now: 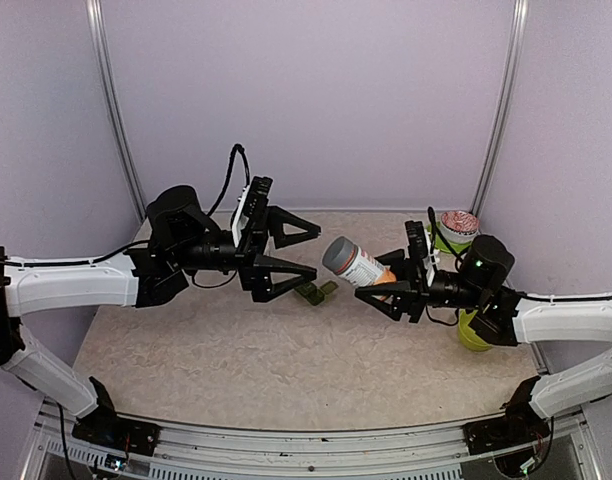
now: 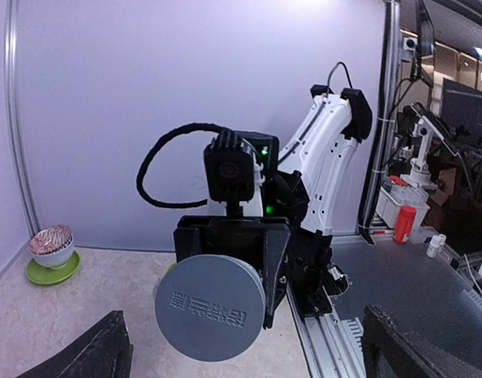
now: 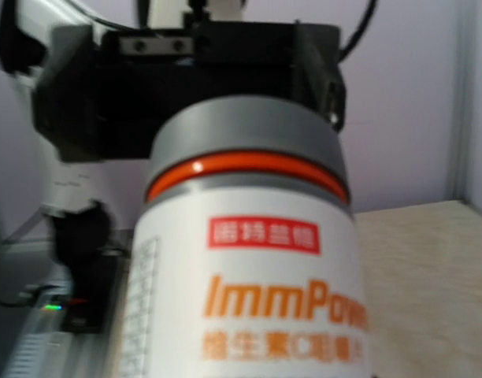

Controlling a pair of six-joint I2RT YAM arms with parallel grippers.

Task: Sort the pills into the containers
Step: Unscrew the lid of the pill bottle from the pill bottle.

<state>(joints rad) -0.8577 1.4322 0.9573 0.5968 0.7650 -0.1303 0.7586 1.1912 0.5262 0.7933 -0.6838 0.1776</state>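
Plainly, the pill bottle (image 1: 354, 263) is up in the air over the middle of the desk (image 1: 236, 350), lying almost level with its grey cap (image 1: 336, 255) turned toward the left arm. The right gripper (image 1: 374, 283) has it clamped by the body, jaws partly closed around the white label with orange print. The left gripper (image 1: 316, 250) stands just beside the cap, jaws spread wide and holding nothing, not touching it. Under the gap between them a small green piece (image 1: 316, 291) lies on the desk. In the far right corner sits a bowl (image 1: 459, 224) on a green saucer (image 2: 52, 270), and a yellow-green cup (image 1: 473, 335) stands by the right arm.
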